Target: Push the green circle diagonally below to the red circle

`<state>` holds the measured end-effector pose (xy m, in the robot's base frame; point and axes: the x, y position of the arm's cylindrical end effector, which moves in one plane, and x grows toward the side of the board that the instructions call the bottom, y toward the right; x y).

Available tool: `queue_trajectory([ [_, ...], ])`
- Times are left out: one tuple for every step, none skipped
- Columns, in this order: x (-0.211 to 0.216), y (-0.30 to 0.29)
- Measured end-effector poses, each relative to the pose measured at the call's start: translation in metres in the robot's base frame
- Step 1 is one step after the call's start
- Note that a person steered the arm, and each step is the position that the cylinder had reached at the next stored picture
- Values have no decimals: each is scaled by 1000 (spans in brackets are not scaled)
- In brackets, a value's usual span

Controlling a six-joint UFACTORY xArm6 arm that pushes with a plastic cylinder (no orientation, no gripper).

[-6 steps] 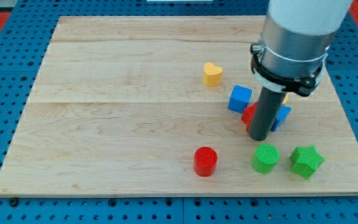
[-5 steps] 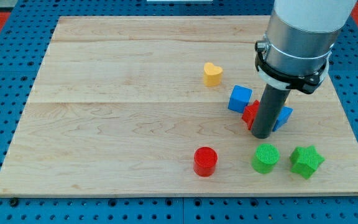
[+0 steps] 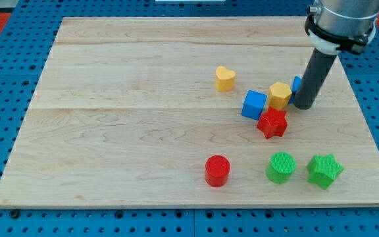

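Observation:
The green circle [image 3: 281, 166] lies near the board's bottom right, to the right of the red circle [image 3: 217, 170] with a gap between them. My tip [image 3: 303, 105] rests on the board well above the green circle, toward the view's top right. It stands just right of a yellow block [image 3: 280, 95] and in front of a blue block [image 3: 297, 83] that the rod mostly hides.
A green star [image 3: 324, 170] lies right of the green circle. A red star [image 3: 272, 123] and a blue cube [image 3: 254, 105] sit between my tip and the circles. A yellow heart [image 3: 225, 78] lies further up. The wooden board [image 3: 110, 118] sits on a blue pegboard.
My tip has moved up and to the right, away from the red star and green circle. The yellow block, hidden before, now shows. The blue block by my tip has moved up the board.

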<state>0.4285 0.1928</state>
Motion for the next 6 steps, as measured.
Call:
queue_trajectory([
  [-59,-21],
  [-75,-25],
  [-78,-25],
  [-79,-24],
  [-79,-2],
  [-82,27],
])
